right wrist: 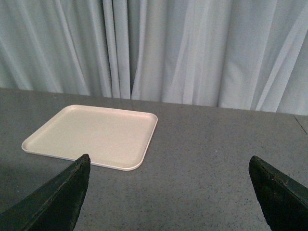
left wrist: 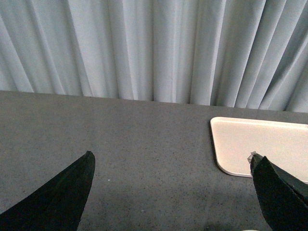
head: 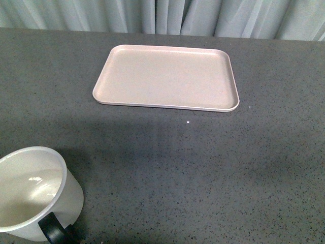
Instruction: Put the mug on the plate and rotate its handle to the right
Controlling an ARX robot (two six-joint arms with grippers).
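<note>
White and upright, the mug stood on the counter at the near left, well apart from the bare plate, its handle toward me. It was the left arm's pick, I judged, with nothing done yet. My left claw hung spread wide over the counter, gripping and touching nothing; the right claw was spread equally wide, empty too.

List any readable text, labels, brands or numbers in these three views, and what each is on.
None: no text, number or sign is readable in any view.
mug: the side in view is plain white and its handle plain black, with no print showing.
plate: blank.
table and curtain: unmarked.
</note>
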